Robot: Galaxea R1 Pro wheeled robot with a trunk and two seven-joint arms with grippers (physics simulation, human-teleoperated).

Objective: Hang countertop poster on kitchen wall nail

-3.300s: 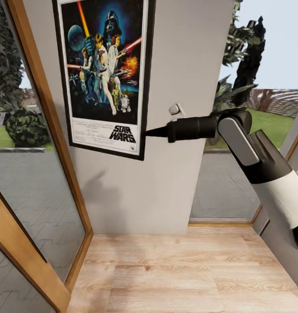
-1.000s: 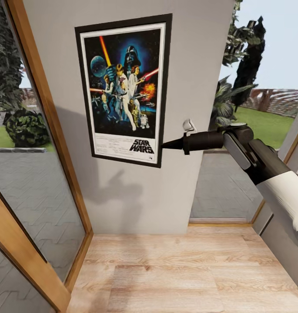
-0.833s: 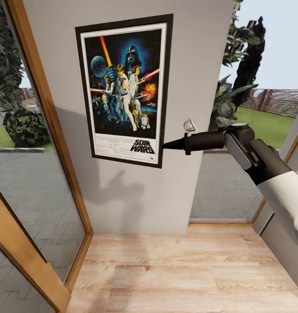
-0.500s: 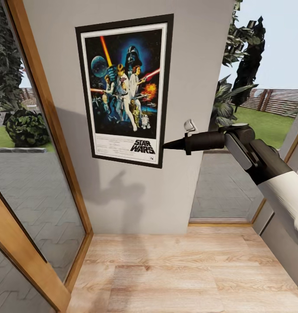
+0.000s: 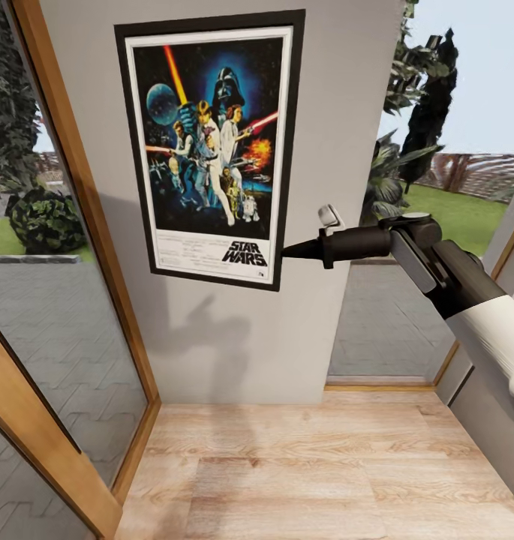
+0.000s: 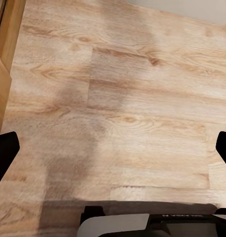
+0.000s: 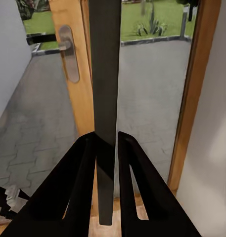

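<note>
**Q.** Reading from left to right, where does the task stand?

**A.** At the far left is a glazed wooden door (image 5: 69, 247). Next comes the grey wall (image 5: 211, 337), and in front of it, upright, the poster (image 5: 211, 146). Its lower right corner meets the tip of the right hand (image 5: 287, 252), which reaches in level from the right on a dark forearm.

**Q.** Is that hand holding it?

**A.** Yes. In the right wrist view the two fingers (image 7: 78, 187) are drawn in narrowly on the black frame edge (image 7: 105, 98), which runs straight out between them. The poster is thus off the worktop and carried to the wall; the pick-up is judged complete.

**Q.** And the hanging?

**A.** Open. No nail can be made out; if one is there, it lies behind the poster, above and beyond the hand. A small white fitting (image 5: 329, 216) sits just above the wrist; what it is cannot be told. Whether the poster hangs by itself is unknown while the grip is on.

**Q.** What remains?

**A.** Probably to make sure the top edge is caught on a nail, part the fingers and draw the hand away.

**Q.** The other hand?

**A.** The left hand (image 6: 113, 153) is spread wide, empty, pointing at the wood floor (image 6: 122, 98).
</note>
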